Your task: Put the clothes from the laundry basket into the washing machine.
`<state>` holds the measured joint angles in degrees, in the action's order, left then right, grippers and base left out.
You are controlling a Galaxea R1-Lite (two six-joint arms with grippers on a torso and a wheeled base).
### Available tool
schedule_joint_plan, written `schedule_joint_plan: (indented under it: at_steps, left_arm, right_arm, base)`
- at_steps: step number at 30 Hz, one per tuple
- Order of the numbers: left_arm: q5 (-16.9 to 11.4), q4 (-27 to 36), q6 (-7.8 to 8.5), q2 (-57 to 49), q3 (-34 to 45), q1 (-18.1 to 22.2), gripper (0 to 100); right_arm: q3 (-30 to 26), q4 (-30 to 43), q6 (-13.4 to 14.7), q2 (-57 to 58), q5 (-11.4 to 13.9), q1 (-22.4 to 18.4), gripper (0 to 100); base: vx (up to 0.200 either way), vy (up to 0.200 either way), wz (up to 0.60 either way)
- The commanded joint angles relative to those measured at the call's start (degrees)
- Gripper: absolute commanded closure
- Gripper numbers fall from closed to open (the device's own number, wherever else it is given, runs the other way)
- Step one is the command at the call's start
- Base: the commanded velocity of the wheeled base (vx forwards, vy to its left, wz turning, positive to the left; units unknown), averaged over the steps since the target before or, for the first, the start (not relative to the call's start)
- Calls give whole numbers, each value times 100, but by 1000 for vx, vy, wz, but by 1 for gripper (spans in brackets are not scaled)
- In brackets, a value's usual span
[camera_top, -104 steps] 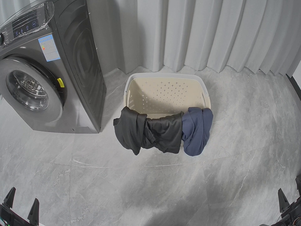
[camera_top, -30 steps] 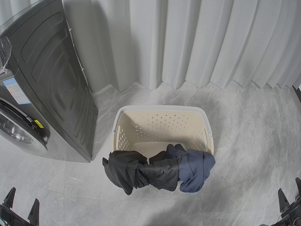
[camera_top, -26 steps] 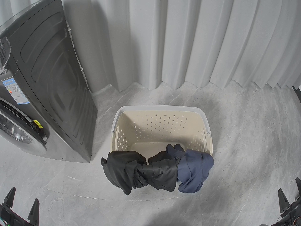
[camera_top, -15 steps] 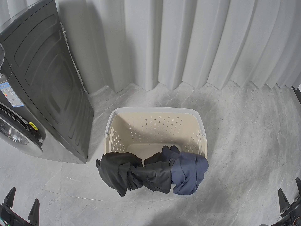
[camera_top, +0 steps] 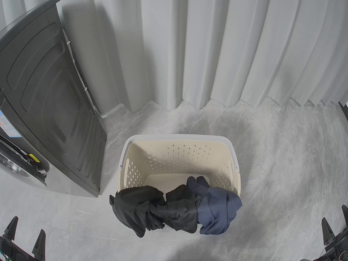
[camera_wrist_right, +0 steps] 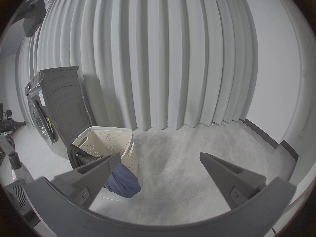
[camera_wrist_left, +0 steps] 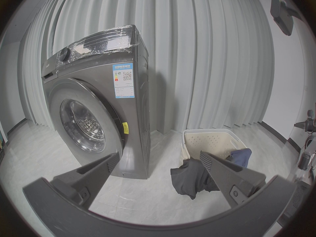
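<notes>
A cream laundry basket (camera_top: 177,137) stands on the floor. A black garment (camera_top: 145,207) and a blue garment (camera_top: 216,209) hang over its near rim. The grey washing machine (camera_top: 43,102) stands to the basket's left; its round door (camera_wrist_left: 84,125) is ajar. My left gripper (camera_top: 27,226) is open and empty, low at the near left, well short of the basket. My right gripper (camera_top: 334,214) is open and empty at the near right. In the left wrist view the open gripper (camera_wrist_left: 158,155) frames the machine and basket (camera_wrist_left: 210,139). The right gripper (camera_wrist_right: 159,155) faces the basket (camera_wrist_right: 105,139) and blue garment (camera_wrist_right: 123,183).
White pleated curtains (camera_top: 203,44) close off the space behind the basket and machine. Grey marble floor (camera_top: 290,156) lies open to the right of the basket and between it and my grippers.
The camera has moved closer and turned right: the basket now sits lower and nearer, and the washing machine has slid towards the left edge. Both grippers hold the same open pose.
</notes>
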<state>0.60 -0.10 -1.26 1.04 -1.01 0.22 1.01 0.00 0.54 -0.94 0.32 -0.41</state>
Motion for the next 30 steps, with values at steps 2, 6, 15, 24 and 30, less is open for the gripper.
schedule_joint_plan:
  at_steps: [2,6,15,24,30]
  left_arm:
    - [2,-8,-15,-77,101,4,0]
    - [2,-8,-6,-77,101,4,0]
    - [2,-8,-6,-77,101,-4,0]
    - [-7,1,-6,-77,101,4,0]
    - [-16,-8,-6,-77,101,-4,0]
  right_arm:
    - [-101,0,-1,24,3,6,0]
    - [-101,0,-1,24,3,-2,0]
    - [-101,0,8,24,3,6,0]
    - [-101,0,8,24,3,-2,0]
    - [-101,0,8,24,3,6,0]
  base:
    - [0,0,0]
    - [200,0,0]
    - [44,0,0]
    - [133,0,0]
    - [0,0,0]
